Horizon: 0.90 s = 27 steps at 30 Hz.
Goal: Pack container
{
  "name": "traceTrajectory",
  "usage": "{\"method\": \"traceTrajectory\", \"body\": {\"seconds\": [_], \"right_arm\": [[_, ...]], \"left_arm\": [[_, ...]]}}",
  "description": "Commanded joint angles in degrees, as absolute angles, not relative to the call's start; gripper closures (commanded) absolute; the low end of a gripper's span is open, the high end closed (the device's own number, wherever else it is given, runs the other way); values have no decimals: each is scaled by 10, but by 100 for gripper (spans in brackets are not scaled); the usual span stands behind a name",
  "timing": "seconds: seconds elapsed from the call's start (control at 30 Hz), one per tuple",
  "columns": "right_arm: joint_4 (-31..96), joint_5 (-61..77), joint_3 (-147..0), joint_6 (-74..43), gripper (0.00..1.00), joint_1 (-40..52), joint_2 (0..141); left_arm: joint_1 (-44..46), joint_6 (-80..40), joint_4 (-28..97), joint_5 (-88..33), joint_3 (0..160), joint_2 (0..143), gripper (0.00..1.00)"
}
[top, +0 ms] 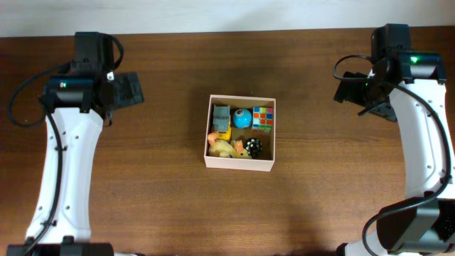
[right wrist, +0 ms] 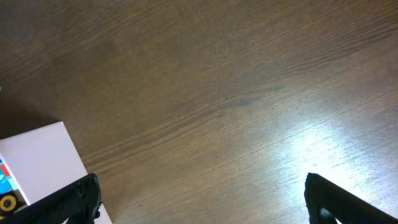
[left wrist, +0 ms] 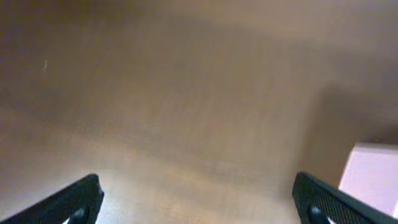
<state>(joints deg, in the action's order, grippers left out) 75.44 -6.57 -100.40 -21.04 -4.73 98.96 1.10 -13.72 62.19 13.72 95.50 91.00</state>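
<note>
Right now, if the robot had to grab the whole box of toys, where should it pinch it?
Probably take the container by its thin right wall, at its near end, with the right gripper coming straight down, one finger inside, one outside. The wall stands upright, and that corner looks bare; farther back the colourful cube crowds it.

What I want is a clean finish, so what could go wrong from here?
1. The toys crowd the container: reaching in could snag the cube or the blue ball.
2. The thin-walled container appears loose on the table; the open left gripper or right gripper might shove it when moving in.
</note>
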Motion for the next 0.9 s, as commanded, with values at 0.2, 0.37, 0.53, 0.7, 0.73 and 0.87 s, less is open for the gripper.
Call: {"method": "traceTrajectory", "body": {"seconds": [0.2, 0.37, 0.53, 0.7, 0.73, 0.87], "right_arm": [[755, -67, -1011, -215, 1, -46, 988], [754, -67, -1011, -215, 1, -46, 988], [754, -67, -1011, -215, 1, -46, 988], [754, -67, -1011, -215, 1, -46, 988], [754, -67, -1011, -215, 1, -46, 988], [754, -67, -1011, -215, 1, -46, 988]], "left_arm": [[10, -132, 392, 99, 729, 675, 1], [11, -132, 247, 96, 547, 536, 1], [11, -132, 101, 53, 324, 378, 1], [11, -132, 36, 33, 180, 259, 1], [11, -132, 27, 27, 159, 240, 1], [11, -132, 22, 5, 90, 168, 1]]}}
